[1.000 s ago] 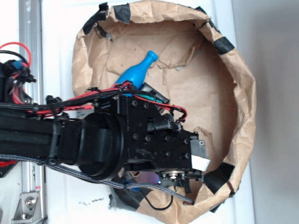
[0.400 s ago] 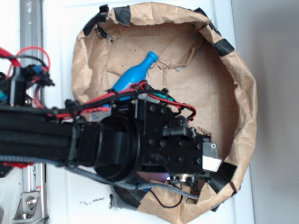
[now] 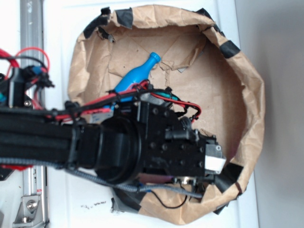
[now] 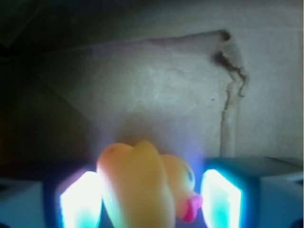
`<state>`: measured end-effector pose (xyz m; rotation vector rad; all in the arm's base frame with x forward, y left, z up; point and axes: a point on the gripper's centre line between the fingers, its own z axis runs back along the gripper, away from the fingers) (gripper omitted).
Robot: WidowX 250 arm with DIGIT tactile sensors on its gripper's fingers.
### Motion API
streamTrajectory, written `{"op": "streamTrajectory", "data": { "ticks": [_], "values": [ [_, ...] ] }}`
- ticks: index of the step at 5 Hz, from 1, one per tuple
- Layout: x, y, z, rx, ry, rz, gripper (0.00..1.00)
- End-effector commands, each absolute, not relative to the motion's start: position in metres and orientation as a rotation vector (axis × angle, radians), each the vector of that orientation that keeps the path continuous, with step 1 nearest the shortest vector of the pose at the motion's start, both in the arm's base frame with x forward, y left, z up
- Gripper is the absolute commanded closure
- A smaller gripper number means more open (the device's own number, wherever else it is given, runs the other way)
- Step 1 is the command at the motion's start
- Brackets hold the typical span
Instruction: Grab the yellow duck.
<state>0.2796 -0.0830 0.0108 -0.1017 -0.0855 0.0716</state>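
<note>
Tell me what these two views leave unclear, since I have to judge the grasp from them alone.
- Exterior view: the yellow duck is fully hidden under the arm and gripper.
- Wrist view: the duck's lower body is cut off by the bottom edge.
- Wrist view: glare on the fingers hides whether the pads touch the duck.
- Exterior view: the blue bottle has its base covered by cables.

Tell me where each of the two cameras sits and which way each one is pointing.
Exterior: overhead, looking down on the paper-lined bin and blue bottle; the black arm fills the lower left, hiding the duck.
Wrist: on the gripper, looking forward along it at the brown paper; the yellow duck sits between the two glowing fingers, seemingly touching the left one.
Shared: only the brown paper lining appears in both.
</note>
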Motion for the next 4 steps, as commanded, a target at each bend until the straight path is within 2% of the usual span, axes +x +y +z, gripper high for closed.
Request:
{"op": "streamTrajectory", "data": {
  "ticks": [1, 2, 3, 4],
  "values": [
    [0.286, -0.061, 0.03, -0.123, -0.108, 0.105, 1.0],
    [0.282, -0.026, 0.066, -0.105, -0.165, 0.194, 1.0],
    [0.275, 0.004, 0.109, -0.066, -0.181, 0.236, 1.0],
    [0.27, 0.014, 0.136, -0.095, -0.197, 0.231, 1.0]
  ]
}}
